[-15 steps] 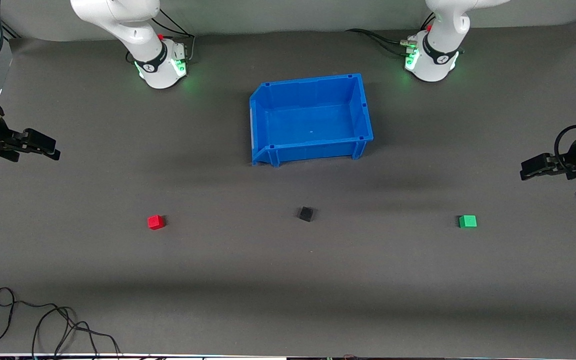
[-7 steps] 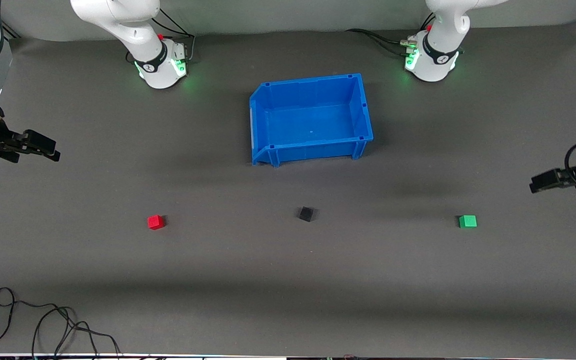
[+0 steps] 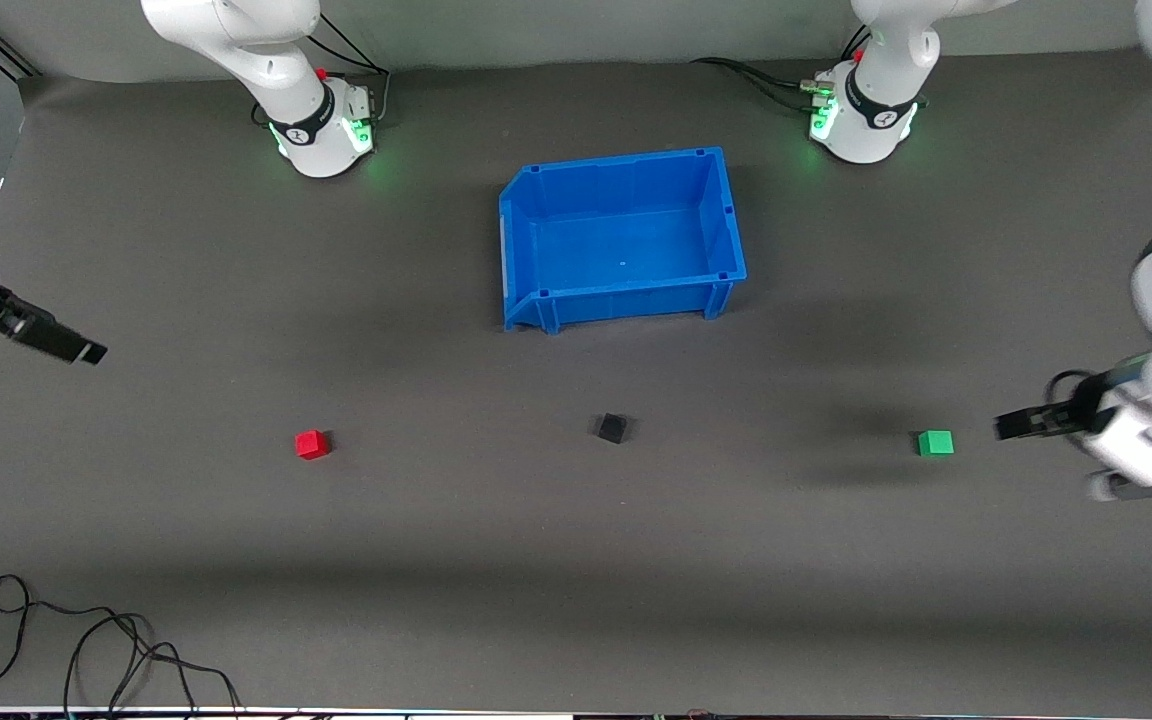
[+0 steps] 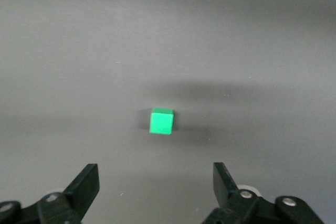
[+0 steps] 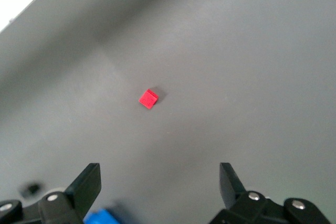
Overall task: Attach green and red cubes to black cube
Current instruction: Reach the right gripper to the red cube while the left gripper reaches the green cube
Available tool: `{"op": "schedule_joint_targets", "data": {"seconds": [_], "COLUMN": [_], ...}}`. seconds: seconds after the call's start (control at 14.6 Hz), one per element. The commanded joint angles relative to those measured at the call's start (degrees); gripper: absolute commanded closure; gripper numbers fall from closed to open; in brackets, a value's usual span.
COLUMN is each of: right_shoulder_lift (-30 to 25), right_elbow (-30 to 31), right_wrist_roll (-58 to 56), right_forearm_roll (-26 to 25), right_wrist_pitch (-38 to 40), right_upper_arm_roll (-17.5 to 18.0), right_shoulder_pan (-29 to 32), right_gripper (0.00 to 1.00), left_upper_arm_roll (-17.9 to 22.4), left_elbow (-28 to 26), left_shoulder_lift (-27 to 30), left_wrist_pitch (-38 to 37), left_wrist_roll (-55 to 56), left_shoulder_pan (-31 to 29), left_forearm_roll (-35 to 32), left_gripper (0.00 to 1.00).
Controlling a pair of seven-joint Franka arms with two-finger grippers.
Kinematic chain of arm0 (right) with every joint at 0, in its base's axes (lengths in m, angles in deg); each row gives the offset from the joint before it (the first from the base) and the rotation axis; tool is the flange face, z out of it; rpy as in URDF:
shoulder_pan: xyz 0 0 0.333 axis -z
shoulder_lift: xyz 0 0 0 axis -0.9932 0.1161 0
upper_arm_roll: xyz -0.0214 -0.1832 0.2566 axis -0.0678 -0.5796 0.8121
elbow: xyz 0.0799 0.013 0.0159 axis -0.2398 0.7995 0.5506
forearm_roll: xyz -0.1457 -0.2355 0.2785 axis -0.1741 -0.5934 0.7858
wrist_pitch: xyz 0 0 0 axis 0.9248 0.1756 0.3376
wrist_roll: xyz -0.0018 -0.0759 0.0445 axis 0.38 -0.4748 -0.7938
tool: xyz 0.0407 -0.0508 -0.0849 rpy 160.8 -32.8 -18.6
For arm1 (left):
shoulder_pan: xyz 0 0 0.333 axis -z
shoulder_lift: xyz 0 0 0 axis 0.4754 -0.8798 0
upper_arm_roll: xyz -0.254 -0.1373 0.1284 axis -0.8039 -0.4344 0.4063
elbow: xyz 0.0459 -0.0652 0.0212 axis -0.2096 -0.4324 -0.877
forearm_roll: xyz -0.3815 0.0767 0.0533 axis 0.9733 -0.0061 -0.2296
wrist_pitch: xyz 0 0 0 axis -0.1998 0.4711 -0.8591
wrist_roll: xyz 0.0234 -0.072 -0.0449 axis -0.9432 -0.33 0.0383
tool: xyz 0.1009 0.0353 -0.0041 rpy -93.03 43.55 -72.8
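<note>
three tiny cubes sit in a loose row on the dark grey table [image 3: 576, 560], all nearer the front camera than the blue bin [image 3: 622, 238], which stands between the two arm bases. the black cube [image 3: 613, 428] is in the middle of the row, just nearer the camera than the bin's open, lower wall. the red cube [image 3: 312, 444] lies well apart from it toward the right arm's end of the table, and the green cube [image 3: 935, 442] lies well apart from it toward the left arm's end. none of the three touches another.

the left gripper [image 3: 1016, 424] is still high over the table, up and off from the green cube, on the side toward the left arm's end, not touching it. in the left wrist view its two fingers [image 4: 84, 188] stand wide apart with nothing between them, and the green cube [image 4: 161, 121] rests on the table ahead of the gap.

the right gripper [image 3: 61, 342] is up over the table edge at the right arm's end, well apart from the red cube. its fingers [image 5: 86, 183] are also spread wide and empty in the right wrist view, where the red cube [image 5: 148, 98] shows small and some way off on the table (a corner of the blue bin [image 5: 102, 217] and a small dark speck, likely the black cube, show at the picture's edge).

a thin black cable [image 3: 86, 640] lies coiled on the table near the front camera, at the right arm's end.
</note>
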Motion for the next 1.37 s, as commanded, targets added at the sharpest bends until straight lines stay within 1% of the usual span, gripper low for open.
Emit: {"op": "schedule_joint_targets", "data": {"seconds": [0.0,0.14,0.2,0.27,0.34,0.48,0.55,0.61,0.68,0.89,1.02,1.09,1.23,1.3], "right_shoulder_lift": [2.7,4.0,5.3,6.7,8.1,11.7,13.6,15.2,15.9,16.8,19.6,21.6,25.1,26.7], "right_elbow": [-3.0,-2.6,-2.6,-2.6,-2.3,-1.3,-0.8,0.0,2.3,11.4,13.6,13.5,13.3,13.2], "right_wrist_roll": [16.6,28.2,30.3,30.6,30.9,30.5,29.9,29.8,29.3,23.6,18.0,14.9,10.1,8.1], "right_forearm_roll": [4.1,7.4,7.7,8.2,10.2,15.6,17.4,19.1,20.4,23.6,26.1,26.4,27.7,28.8], "right_wrist_pitch": [0.6,0.7,0.7,0.7,0.7,0.4,0.1,-1.4,-4.0,-15.3,-19.1,-19.9,-23.1,-24.7], "right_upper_arm_roll": [-0.5,-1.0,-1.7,-1.8,-2.1,-3.3,-4.0,-4.2,-4.2,-4.1,-4.0,-4.0,-3.7,-3.6], "right_shoulder_pan": [1.1,1.1,1.1,1.1,1.3,2.0,2.2,2.3,2.3,1.3,0.8,0.7,0.6,-0.7], "right_gripper": [0.00,0.00,0.00,0.00,0.00,0.00,0.00,0.00,0.00,0.00,0.00,0.00,0.00,0.00], "left_upper_arm_roll": [0.4,0.4,0.4,0.4,0.5,0.7,0.8,0.8,0.8,0.9,0.9,0.9,0.9,0.9], "left_elbow": [0.4,-0.1,-0.3,-0.2,-0.2,-0.4,-0.9,-1.1,-1.1,-1.1,-1.0,-1.1,-1.0,-1.1], "left_shoulder_lift": [-5.7,-7.9,-8.8,-9.7,-10.7,-12.2,-12.3,-12.7,-13.5,-15.7,-16.9,-17.3,-17.5,-17.4], "left_wrist_pitch": [3.5,5.1,5.2,5.8,7.2,7.9,8.0,8.1,8.6,11.7,13.0,13.4,13.4,13.1], "left_wrist_roll": [-3.9,-6.8,-7.2,-7.3,-7.3,-7.1,-7.1,-6.9,-6.5,-6.4,-6.4,-6.4,-6.4,-6.4], "left_shoulder_pan": [1.1,0.6,0.3,0.3,0.5,0.6,0.7,0.5,0.5,0.2,0.3,0.2,0.3,0.3], "left_forearm_roll": [-0.7,-0.8,-0.9,-1.2,-1.4,-1.4,-1.8,-2.5,-3.2,-3.3,-3.3,-3.3,-3.3,-3.3], "left_gripper": [0.06,0.11,0.13,0.14,0.16,0.19,0.22,0.23,0.24,0.25,0.27,0.32,0.47,0.56]}}
